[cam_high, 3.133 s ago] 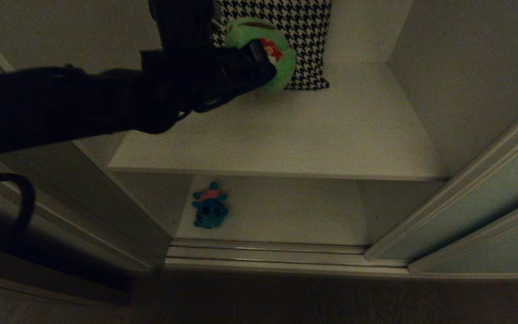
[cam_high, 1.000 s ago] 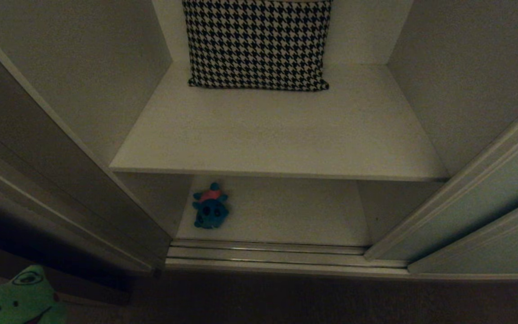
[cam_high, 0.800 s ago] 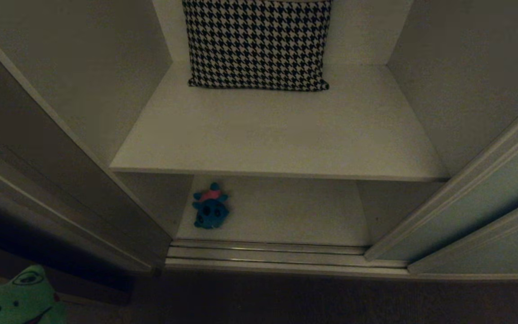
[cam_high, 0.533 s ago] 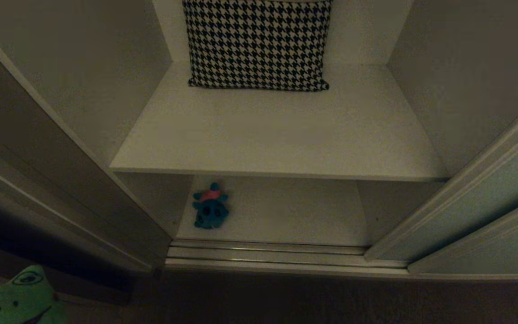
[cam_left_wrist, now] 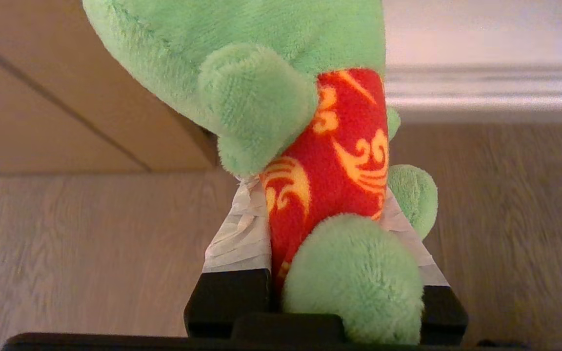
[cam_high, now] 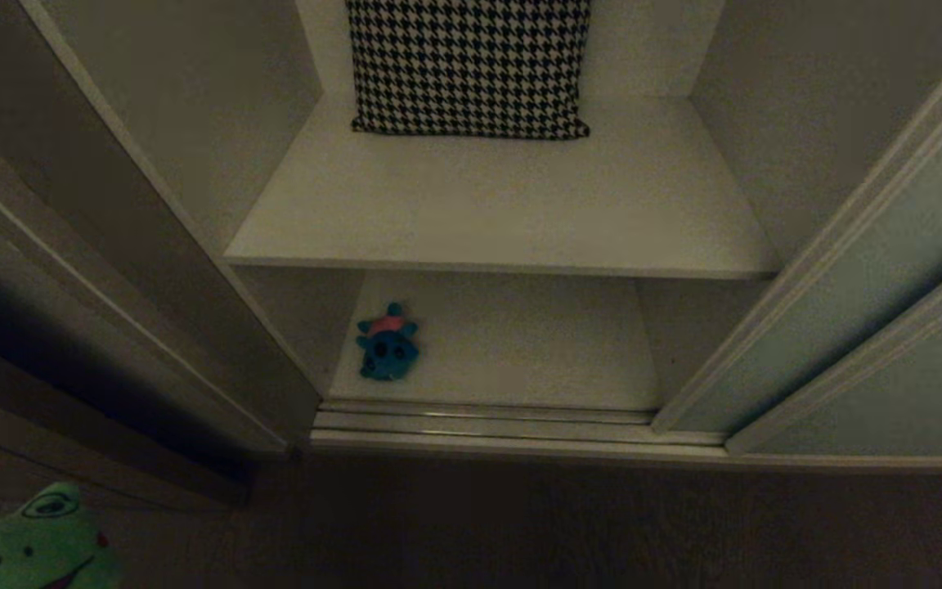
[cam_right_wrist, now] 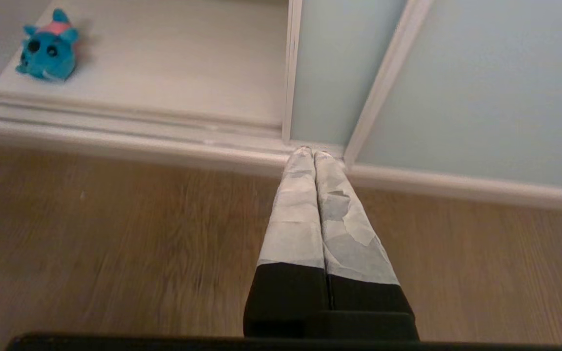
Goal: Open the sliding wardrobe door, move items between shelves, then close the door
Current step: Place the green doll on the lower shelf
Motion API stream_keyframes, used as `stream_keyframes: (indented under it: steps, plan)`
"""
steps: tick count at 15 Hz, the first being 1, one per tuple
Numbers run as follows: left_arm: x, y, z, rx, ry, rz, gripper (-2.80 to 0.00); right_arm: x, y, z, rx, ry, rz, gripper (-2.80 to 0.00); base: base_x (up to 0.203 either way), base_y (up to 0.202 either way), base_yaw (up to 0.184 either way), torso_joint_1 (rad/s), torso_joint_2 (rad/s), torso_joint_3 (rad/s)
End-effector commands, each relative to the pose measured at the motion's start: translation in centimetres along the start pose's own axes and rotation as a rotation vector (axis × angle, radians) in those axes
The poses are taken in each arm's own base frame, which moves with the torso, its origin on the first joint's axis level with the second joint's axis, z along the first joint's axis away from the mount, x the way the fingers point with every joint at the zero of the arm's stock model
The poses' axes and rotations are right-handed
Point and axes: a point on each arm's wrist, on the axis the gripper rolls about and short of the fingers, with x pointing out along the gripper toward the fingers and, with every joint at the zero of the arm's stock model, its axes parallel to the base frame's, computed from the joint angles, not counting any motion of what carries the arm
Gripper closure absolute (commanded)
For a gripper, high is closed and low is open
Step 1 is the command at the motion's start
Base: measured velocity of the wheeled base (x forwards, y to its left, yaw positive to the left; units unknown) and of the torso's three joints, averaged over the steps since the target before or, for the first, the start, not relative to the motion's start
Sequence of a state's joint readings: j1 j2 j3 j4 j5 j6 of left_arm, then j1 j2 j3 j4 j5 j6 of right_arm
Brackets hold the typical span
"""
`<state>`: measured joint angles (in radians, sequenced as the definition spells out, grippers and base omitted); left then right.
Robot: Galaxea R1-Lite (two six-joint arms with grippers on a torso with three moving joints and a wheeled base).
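My left gripper (cam_left_wrist: 317, 190) is shut on the green frog (cam_left_wrist: 281, 73), its taped fingers (cam_left_wrist: 242, 229) pressing both sides of the red chest patch. In the head view only the frog's face (cam_high: 29, 540) shows, low at the left and outside the wardrobe. The teal-blue creature (cam_high: 388, 343) lies on the lower shelf (cam_high: 536, 352), near its left wall. The upper shelf (cam_high: 504, 204) holds only a cushion. The sliding wardrobe door (cam_high: 872, 327) stands pushed to the right. My right gripper (cam_right_wrist: 314, 152) hangs shut and empty above the floor, by the door's bottom corner (cam_right_wrist: 320, 73).
A black-and-white houndstooth cushion (cam_high: 468, 65) leans against the back wall on the upper shelf. A ribbed floor track (cam_high: 479, 421) runs along the wardrobe's front. A dark side frame (cam_high: 111, 327) bounds the opening on the left. Wooden floor (cam_right_wrist: 115, 234) lies before it.
Three seconds ago my left arm held the frog up by the cushion; it now sits low at the left. Within the last half second the whole scene shifted, so the camera moved.
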<state>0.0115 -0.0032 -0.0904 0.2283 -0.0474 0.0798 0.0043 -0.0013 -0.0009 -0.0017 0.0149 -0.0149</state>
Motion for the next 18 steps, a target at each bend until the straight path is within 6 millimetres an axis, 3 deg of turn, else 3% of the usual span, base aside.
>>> stream_keyframes:
  steps: [1,5,10,18]
  plan:
    - [0.03,0.0,0.0,-0.002,0.006,0.0,0.0,-0.01,0.0,-0.01,0.0,-0.001,0.001,0.0,-0.199,0.0,0.004,0.004,0.0,0.007]
    - [0.03,0.01,0.0,-0.024,0.007,0.007,0.0,-0.02,0.0,0.01,0.0,-0.003,0.001,0.0,-0.16,0.0,0.001,0.0,0.0,0.001]
    - [0.02,0.04,0.02,-0.04,0.007,0.017,0.0,-0.01,0.0,-0.01,0.0,-0.002,0.001,0.0,0.0,0.0,0.0,0.0,0.0,-0.016]
    - [-0.02,0.04,0.04,-0.042,0.011,0.017,0.0,-0.02,0.0,-0.03,0.0,-0.002,0.001,0.0,0.0,0.0,0.0,0.001,0.0,-0.182]
